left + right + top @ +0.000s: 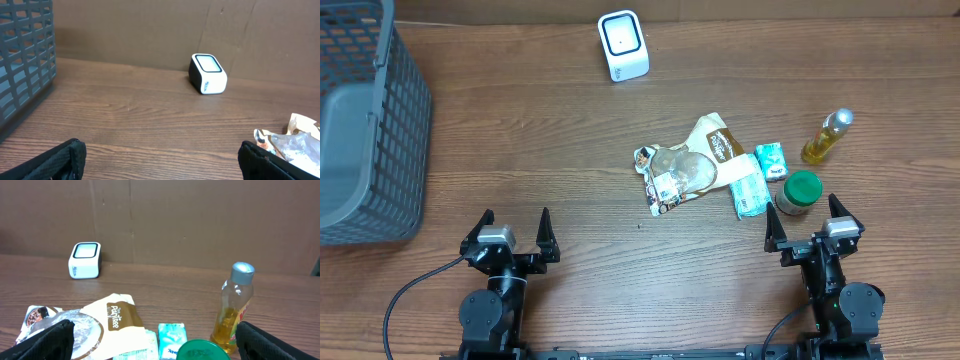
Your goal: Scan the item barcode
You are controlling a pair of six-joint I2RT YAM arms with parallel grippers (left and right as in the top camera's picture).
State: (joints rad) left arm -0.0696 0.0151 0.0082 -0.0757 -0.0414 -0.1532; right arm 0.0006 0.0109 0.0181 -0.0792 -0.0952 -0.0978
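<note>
Wood tbl (pixel 570 150), scanner (pixel 623 45) nr cardboard wall (pixel 125 30)

Scanner (pixel 623 45) and a little pile of items sitting on the counter (pixel 570 150)
The white scanner is standing at the far edge. Mid-counter, a clear snack bag (pixel 675 175) and a brown-label pouch (pixel 717 143) are lying overlapped, with a teal packet (pixel 772 160), a green-lidded jar (pixel 800 192) and an upright yellow bottle (pixel 827 137) sitting just beside them.

**Soft, even light across all three views**

Overhead, the desk (pixel 620 150) sits evenly lit, wood grain crisp, shadows short and faint beside the scanner (pixel 623 46). A little glare flickers on the clear snack wrapper (pixel 682 172). Wrist views run warmer and dimmer; the dark fingers (pixel 55 162) at the bottom corners are blurred, out of focus.
</note>
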